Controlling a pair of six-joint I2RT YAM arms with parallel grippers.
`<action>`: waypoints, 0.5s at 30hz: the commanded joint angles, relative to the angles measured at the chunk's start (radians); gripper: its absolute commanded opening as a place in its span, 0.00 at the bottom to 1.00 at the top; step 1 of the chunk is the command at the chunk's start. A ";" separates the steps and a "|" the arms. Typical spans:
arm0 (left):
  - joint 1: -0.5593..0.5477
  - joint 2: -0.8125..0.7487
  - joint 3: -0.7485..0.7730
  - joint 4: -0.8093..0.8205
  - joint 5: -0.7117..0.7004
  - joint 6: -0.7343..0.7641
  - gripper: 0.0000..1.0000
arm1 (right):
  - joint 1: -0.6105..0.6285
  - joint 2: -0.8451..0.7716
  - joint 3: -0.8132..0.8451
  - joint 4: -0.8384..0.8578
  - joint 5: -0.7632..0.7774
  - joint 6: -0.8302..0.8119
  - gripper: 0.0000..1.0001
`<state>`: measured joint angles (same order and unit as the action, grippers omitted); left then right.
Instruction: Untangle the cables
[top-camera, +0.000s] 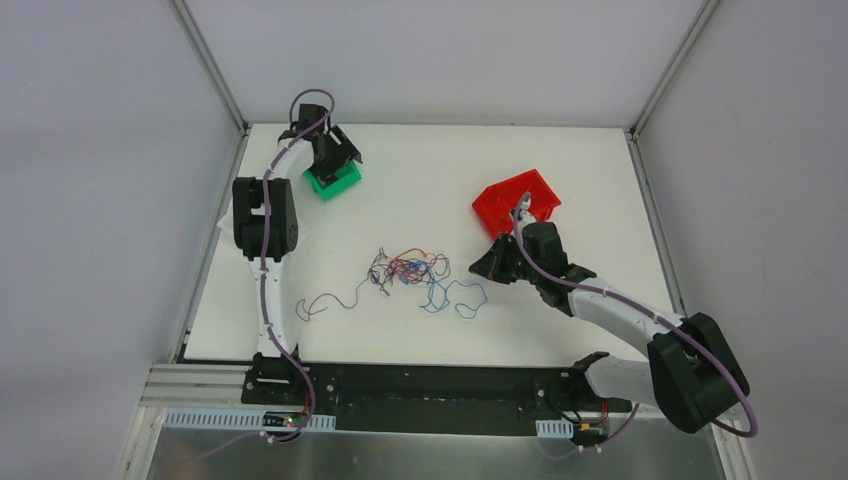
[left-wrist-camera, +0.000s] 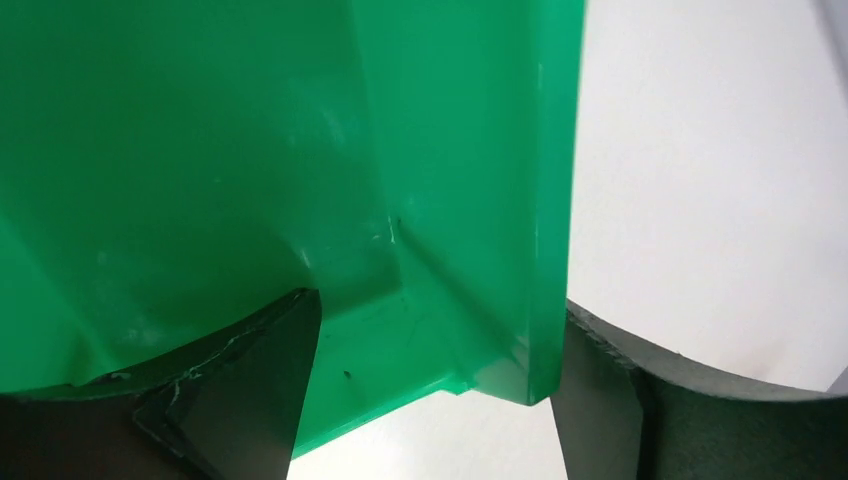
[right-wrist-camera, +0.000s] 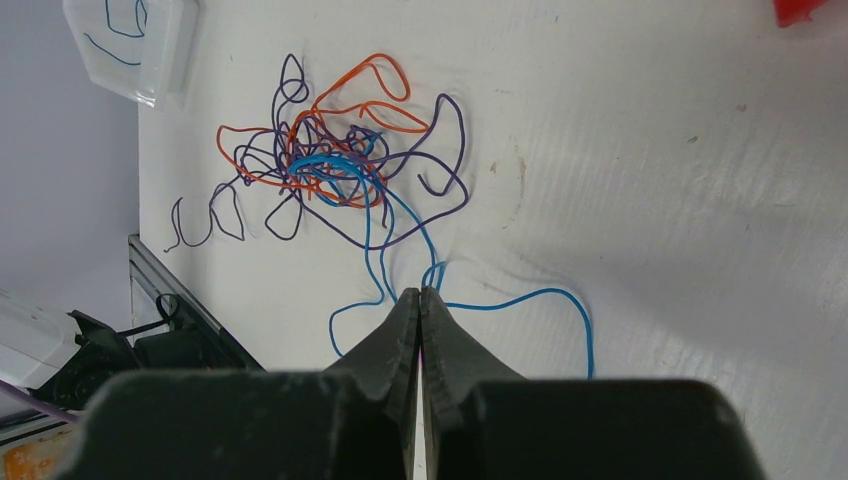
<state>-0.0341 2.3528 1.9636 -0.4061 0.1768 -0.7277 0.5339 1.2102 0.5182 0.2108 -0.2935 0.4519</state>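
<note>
The cables (top-camera: 405, 268) lie mid-table as a tangle of orange-red, dark purple and blue strands, also seen in the right wrist view (right-wrist-camera: 330, 160). A dark strand (top-camera: 330, 300) trails left. A blue cable (top-camera: 460, 298) loops out to the right. My right gripper (top-camera: 480, 268) is shut, and the blue cable's strands (right-wrist-camera: 520, 297) lie on the table beyond its tips (right-wrist-camera: 420, 292). My left gripper (top-camera: 335, 165) is far from the cables at the back left. It is open (left-wrist-camera: 435, 305), with its jaws on either side of a green bin's wall (left-wrist-camera: 200, 150).
The green bin (top-camera: 335, 183) stands at the back left. A red bin (top-camera: 505, 200) stands just behind my right gripper, its corner visible in the wrist view (right-wrist-camera: 800, 8). A clear container (right-wrist-camera: 130, 50) holding a blue strand sits at the table's left edge.
</note>
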 joint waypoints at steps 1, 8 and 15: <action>-0.071 -0.133 -0.151 -0.036 0.057 0.038 0.80 | 0.004 -0.003 0.035 0.051 -0.006 -0.008 0.03; -0.216 -0.273 -0.299 -0.034 0.007 0.009 0.83 | 0.003 -0.028 0.044 -0.010 0.038 -0.001 0.04; -0.260 -0.412 -0.340 -0.031 -0.011 0.054 0.88 | 0.005 -0.061 0.061 -0.135 0.087 -0.014 0.60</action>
<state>-0.3164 2.0773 1.6184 -0.4324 0.1844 -0.7139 0.5339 1.1763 0.5236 0.1448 -0.2455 0.4576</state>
